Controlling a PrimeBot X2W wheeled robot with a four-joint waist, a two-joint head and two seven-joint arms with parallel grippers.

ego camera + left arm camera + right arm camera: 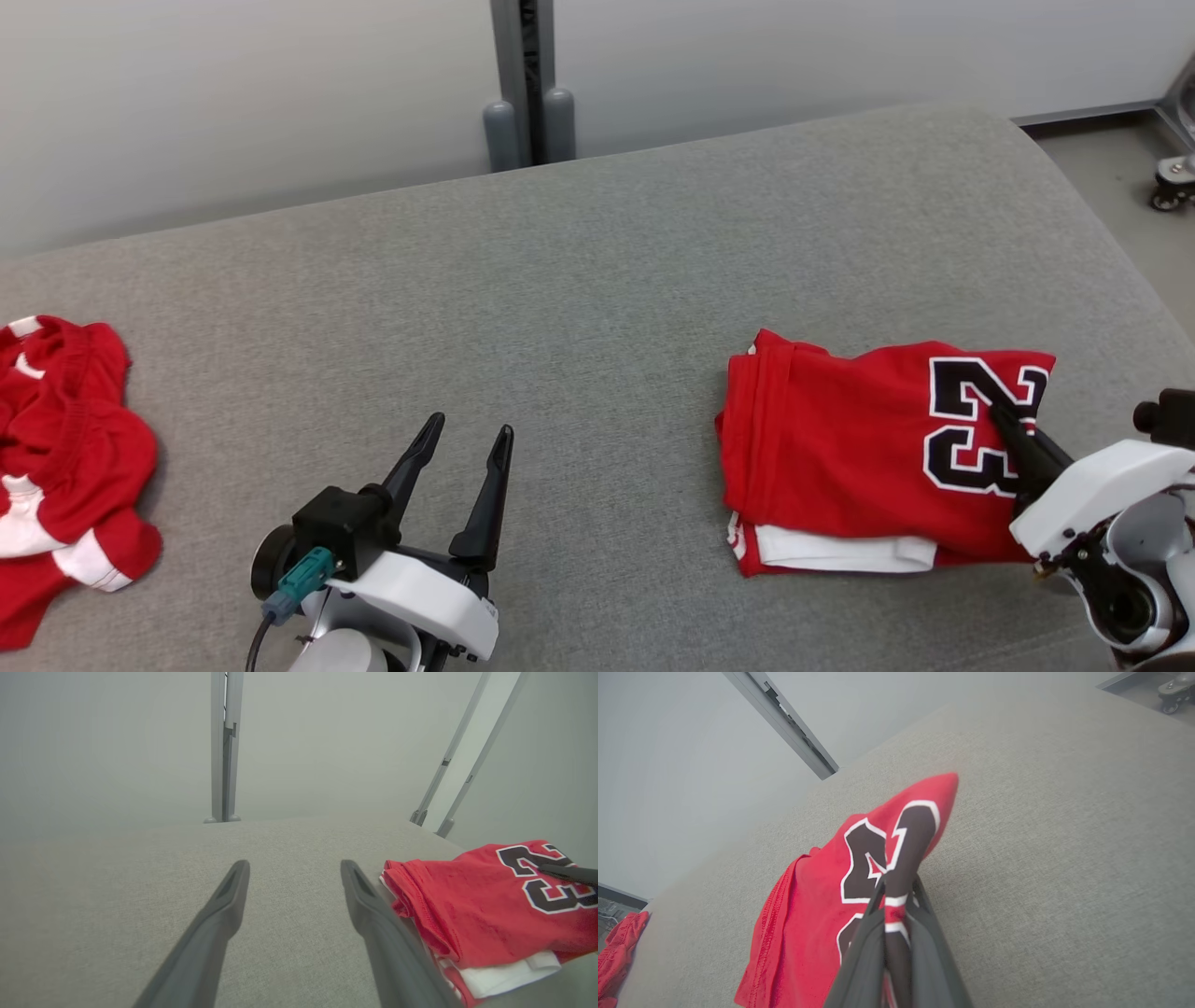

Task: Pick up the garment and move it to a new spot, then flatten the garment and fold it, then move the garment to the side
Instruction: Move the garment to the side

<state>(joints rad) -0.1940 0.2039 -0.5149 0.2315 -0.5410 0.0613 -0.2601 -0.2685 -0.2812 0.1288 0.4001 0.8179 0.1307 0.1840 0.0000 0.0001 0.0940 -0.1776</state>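
The folded garment (859,448), red with a black and white 23, lies on the right part of the grey cushioned surface (579,271). My right gripper (1004,420) is shut on its right edge, pinching the cloth (896,891) between both fingers and lifting that edge slightly. In the left wrist view the garment (481,914) sits to the right of my left gripper (294,868). My left gripper (471,434) hovers open over bare surface at the lower middle, well left of the garment, with nothing between its fingers.
A second crumpled red and white garment (65,467) lies at the far left edge of the surface. A grey post (527,84) stands behind the back edge against the pale wall. A caster wheel (1172,182) sits on the floor at the far right.
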